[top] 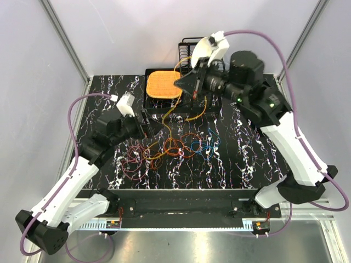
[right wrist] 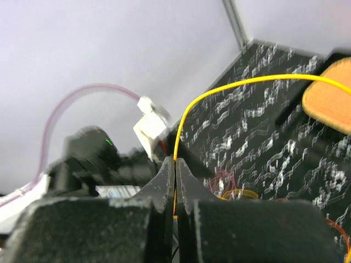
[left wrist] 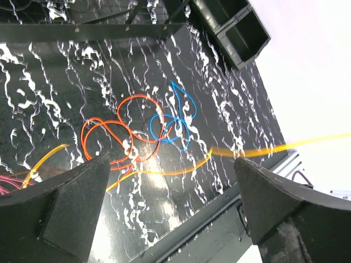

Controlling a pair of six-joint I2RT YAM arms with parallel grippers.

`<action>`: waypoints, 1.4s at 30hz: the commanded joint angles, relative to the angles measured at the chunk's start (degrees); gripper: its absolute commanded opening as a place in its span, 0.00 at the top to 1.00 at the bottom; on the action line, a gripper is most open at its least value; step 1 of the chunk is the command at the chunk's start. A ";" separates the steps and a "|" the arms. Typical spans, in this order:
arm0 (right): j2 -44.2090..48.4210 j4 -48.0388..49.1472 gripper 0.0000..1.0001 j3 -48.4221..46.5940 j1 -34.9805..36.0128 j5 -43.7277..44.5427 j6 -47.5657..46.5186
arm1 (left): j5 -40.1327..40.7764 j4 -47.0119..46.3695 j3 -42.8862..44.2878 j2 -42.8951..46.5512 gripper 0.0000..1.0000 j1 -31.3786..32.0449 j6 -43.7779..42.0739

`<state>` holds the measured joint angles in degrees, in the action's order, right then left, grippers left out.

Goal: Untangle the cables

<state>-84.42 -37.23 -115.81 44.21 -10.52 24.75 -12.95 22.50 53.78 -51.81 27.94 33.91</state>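
The cables lie tangled mid-table: maroon loops [top: 130,160], red-orange loops [top: 176,146] and blue loops [top: 207,147]. A yellow-orange cable [top: 193,112] rises in a slack curve from the tangle to my right gripper [top: 179,84], held high over the back of the table. In the right wrist view that gripper [right wrist: 175,163] is shut on the yellow cable [right wrist: 230,85]. My left gripper [top: 149,130] hovers at the tangle's left, open and empty. In the left wrist view the left gripper [left wrist: 171,164] shows wide-set fingers, with the yellow-orange cable [left wrist: 164,172], red-orange loops [left wrist: 123,131] and blue loops [left wrist: 178,118] below.
An orange pad [top: 163,85] lies on a black tray at the back. A black wire rack [top: 189,48] stands behind it. A black bin [left wrist: 236,27] shows at the far end of the left wrist view. The metal rail [top: 181,204] runs along the table's near edge.
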 commanded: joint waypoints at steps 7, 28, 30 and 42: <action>-4.96 -5.83 1.00 -30.69 0.00 7.18 -8.05 | 1.96 -14.50 -13.35 -1.88 0.04 6.58 3.53; 4.95 -3.74 1.00 -5.26 0.00 15.35 -5.61 | 12.84 -10.21 -1.84 -9.27 0.09 18.46 -4.91; 10.03 -2.06 1.00 7.18 0.00 16.23 -3.76 | 13.30 -8.36 -2.71 -8.84 0.09 18.46 -5.26; 8.32 5.94 1.00 41.19 0.00 7.28 9.52 | 15.94 -10.20 -14.14 -4.26 0.14 18.55 0.89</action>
<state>-71.77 -37.93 -77.65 44.21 3.11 29.82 0.73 14.52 40.80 -57.34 46.46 32.21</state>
